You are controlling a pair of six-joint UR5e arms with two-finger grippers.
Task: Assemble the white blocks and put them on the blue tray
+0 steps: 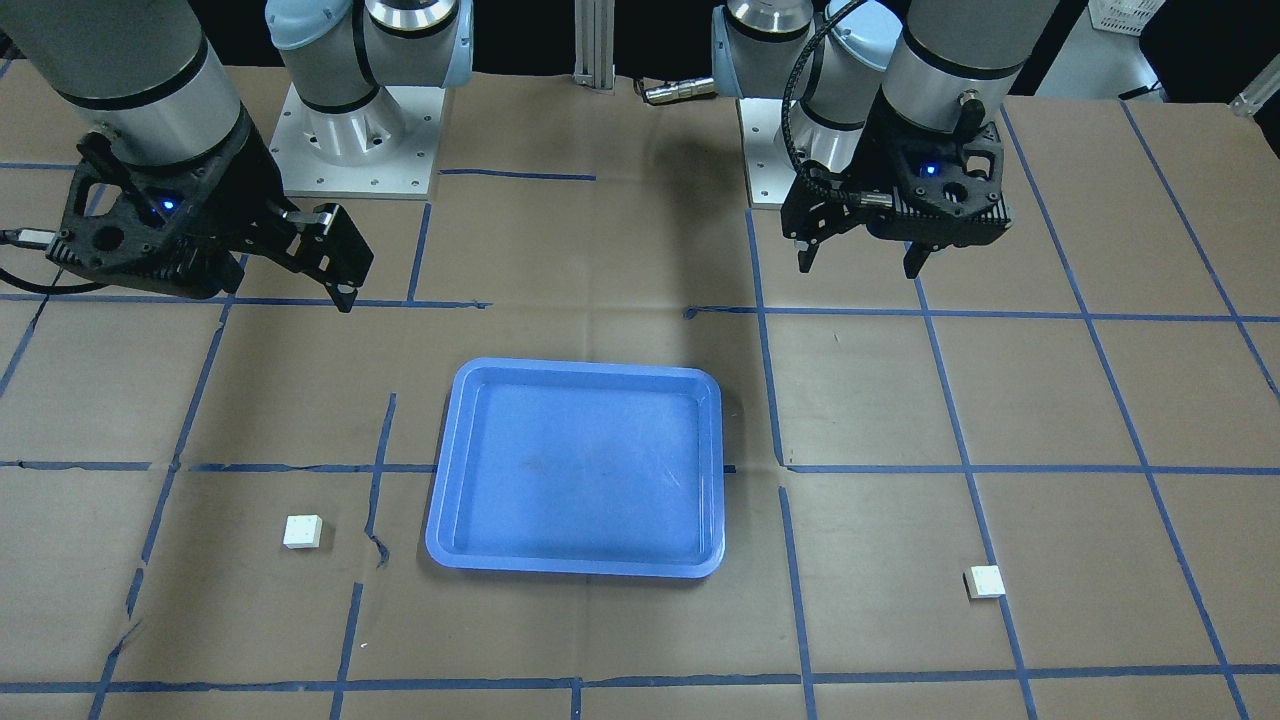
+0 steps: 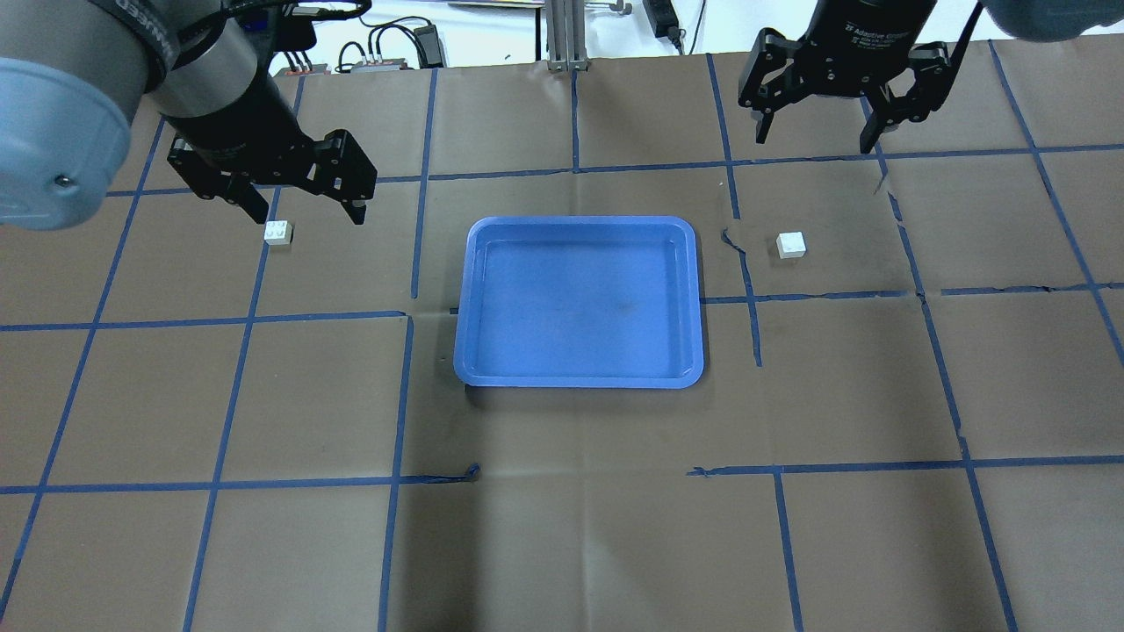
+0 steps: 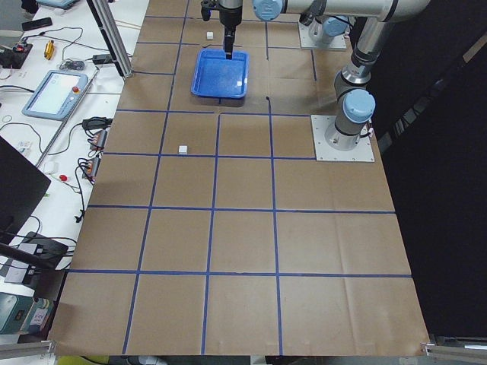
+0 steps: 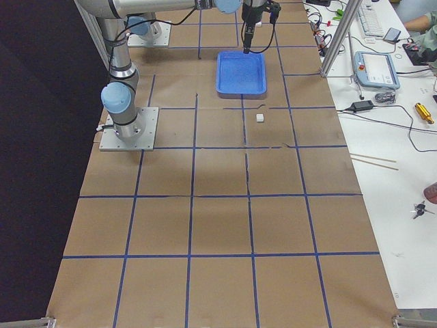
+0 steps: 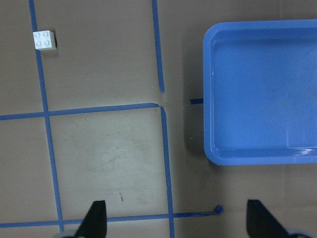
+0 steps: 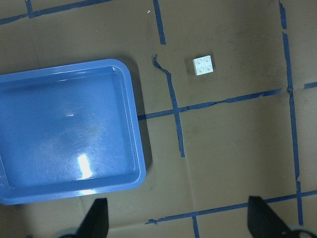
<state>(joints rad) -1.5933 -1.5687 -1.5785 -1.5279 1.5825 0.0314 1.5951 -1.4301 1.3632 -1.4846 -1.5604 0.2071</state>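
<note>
In the overhead view the blue tray (image 2: 463,307) lies flat at the centre of the frame on the brown-paper table (image 2: 562,553), which is crossed by a grid of blue tape lines (image 2: 219,484). The tray's open side faces up. The left white block (image 2: 278,232) sits on the table at middle left of the frame, studs up. It lies on a tape line, well apart from the tray. The right white block (image 2: 790,245) sits on the table to the right of the tray, just past a ragged piece of tape. It is nearer the tray than the other block but does not touch it. The two blocks are separate, with the tray between them. The left gripper (image 2: 309,213) hangs in the upper left of the frame with its fingers spread wide and nothing between them. The front-facing view shows it raised clear of the table. Its wrist view has the left white block in the upper left corner and the tray at the right edge. The right gripper (image 2: 814,140) hangs at the upper right, also spread wide and holding nothing. Its wrist view has the right white block at upper centre-right and the tray at the left.
</note>
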